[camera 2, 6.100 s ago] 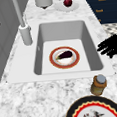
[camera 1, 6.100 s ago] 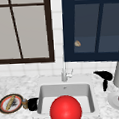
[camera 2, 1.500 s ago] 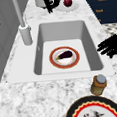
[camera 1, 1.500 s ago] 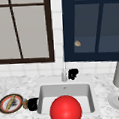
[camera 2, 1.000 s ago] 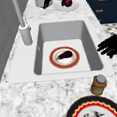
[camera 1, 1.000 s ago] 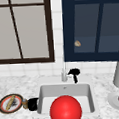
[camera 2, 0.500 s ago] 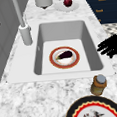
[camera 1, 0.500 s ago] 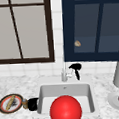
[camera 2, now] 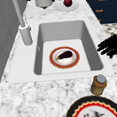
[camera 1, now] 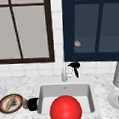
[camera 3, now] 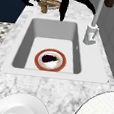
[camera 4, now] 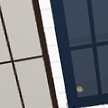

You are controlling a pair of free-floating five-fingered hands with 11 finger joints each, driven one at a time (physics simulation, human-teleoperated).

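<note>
At frame centre, the right hand [camera 1: 75, 67] is hanging beside the faucet [camera 1: 64, 74], fingers pointing straight down; the left hand [camera 1: 32, 104], fingers unclear, is sitting at the sink's [camera 1: 42, 90] lower-left rim.

Upright grey faucet [camera 1: 64, 72] behind sink [camera 1: 43, 92]

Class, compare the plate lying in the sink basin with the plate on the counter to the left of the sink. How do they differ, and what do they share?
The plate in the sink lies on the basin floor; the plate on the counter lies on the marble beside a small jar. The sink plate carries a dark purple eggplant; the counter plate carries a pale, elongated item I cannot identify. Both are round and lie flat.
</note>
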